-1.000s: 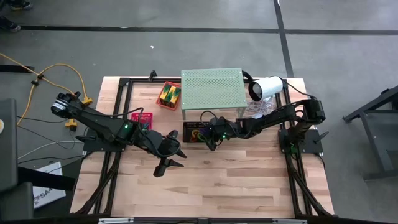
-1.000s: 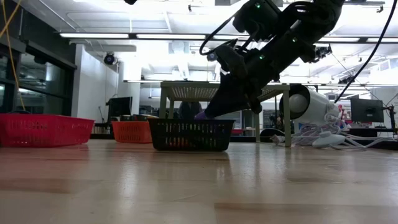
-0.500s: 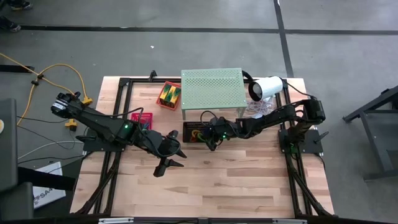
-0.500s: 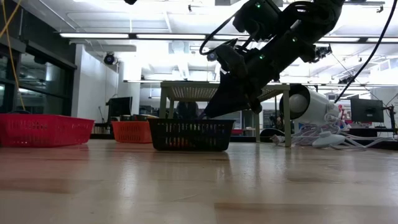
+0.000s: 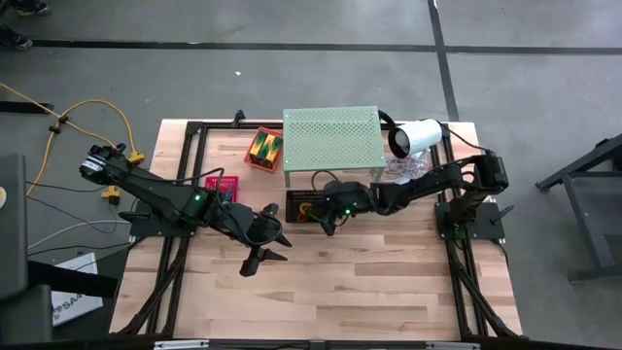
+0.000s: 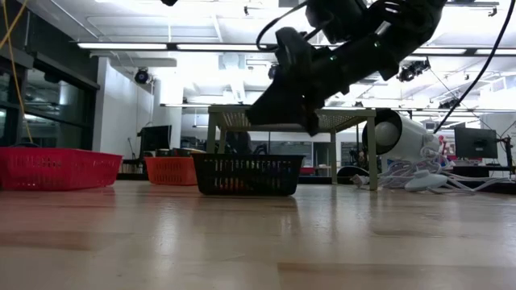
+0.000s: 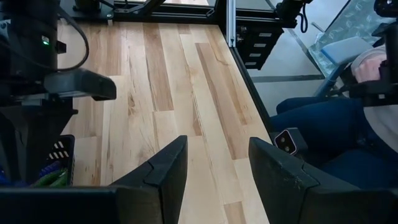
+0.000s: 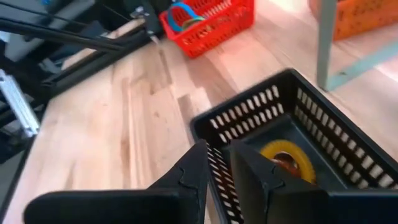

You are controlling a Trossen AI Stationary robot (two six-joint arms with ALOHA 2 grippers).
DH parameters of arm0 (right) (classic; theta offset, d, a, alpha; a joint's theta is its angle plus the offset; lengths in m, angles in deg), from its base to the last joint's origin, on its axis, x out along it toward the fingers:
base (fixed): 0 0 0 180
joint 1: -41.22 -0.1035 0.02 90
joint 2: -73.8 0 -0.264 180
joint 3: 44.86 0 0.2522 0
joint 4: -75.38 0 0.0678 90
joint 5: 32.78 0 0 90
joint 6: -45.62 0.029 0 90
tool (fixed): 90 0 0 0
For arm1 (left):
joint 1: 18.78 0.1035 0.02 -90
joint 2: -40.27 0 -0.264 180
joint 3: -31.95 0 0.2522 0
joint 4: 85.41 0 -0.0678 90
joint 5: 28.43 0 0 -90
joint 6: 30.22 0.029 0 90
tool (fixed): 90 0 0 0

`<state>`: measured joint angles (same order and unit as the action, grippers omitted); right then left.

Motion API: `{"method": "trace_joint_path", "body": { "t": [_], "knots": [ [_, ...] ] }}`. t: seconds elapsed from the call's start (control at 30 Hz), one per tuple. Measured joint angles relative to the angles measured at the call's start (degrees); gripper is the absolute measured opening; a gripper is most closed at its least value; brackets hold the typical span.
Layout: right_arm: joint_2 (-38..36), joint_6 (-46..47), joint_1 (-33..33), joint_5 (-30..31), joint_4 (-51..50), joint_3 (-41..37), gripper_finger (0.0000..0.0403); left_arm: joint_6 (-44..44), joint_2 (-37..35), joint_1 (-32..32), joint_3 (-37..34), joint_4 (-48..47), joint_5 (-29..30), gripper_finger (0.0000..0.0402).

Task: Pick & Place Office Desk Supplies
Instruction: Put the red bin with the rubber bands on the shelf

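Left gripper (image 5: 264, 249) hovered high over bare table (image 5: 369, 282), fingers spread, empty. Right gripper (image 5: 327, 226) hung tilted above the black basket (image 5: 303, 206), fingers narrowly parted, holding nothing; a yellow loop (image 8: 283, 152) lay inside that basket.

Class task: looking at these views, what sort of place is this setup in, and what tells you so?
Probably a robotics lab or workshop: a wooden table on a bare concrete floor, ceiling strip lights over an open room, and monitors on benches behind.

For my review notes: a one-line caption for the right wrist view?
Right hand, empty, above the black basket rim; a yellow loop lies inside.
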<state>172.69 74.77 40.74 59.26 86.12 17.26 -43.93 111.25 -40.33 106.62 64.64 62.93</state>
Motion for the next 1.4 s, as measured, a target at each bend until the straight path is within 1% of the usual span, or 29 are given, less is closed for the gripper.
{"method": "trace_joint_path", "body": {
  "t": [0.07,0.27,0.43,0.6,0.73,0.93,1.2,1.4],
  "knots": [
    [0.0,-0.51,0.23,-0.99,0.92,0.0,0.0058,0.0,0.0,0.01,0.0,-0.01,-0.02,0.0166],
    [-0.59,-1.54,0.23,-0.97,0.72,-0.02,0.0058,0.0,0.0,0.02,0.0,0.0,-0.01,0.0166],
    [-2.95,-3.34,0.23,-0.04,-2.93,-0.04,0.0058,0.0,0.0,0.0,0.0,0.0,-0.02,0.0166],
    [-8.51,-6.96,-0.52,3.73,-10.53,-0.04,0.0058,0.0,0.0,0.0,0.0,-0.04,0.0,0.0166],
    [-13.03,-8.09,-1.53,5.35,-15.99,-0.04,0.0058,0.0,0.0,0.0,0.0,-0.04,-0.02,0.0166],
    [-20.68,-8.62,-1.77,5.21,-20.77,-0.66,0.0058,0.0,0.0,0.0,0.0,0.0,0.01,0.0166],
    [-33.4,-14.42,-1.7,5.54,-27.06,-1.29,0.0058,0.0,0.0,0.0,0.0,-0.01,-0.01,0.0166],
    [-39.63,-14.44,-0.62,5.56,-33.27,-1.29,0.0058,0.0,0.0,0.01,0.0,0.0,0.01,0.0166]
  ]
}}
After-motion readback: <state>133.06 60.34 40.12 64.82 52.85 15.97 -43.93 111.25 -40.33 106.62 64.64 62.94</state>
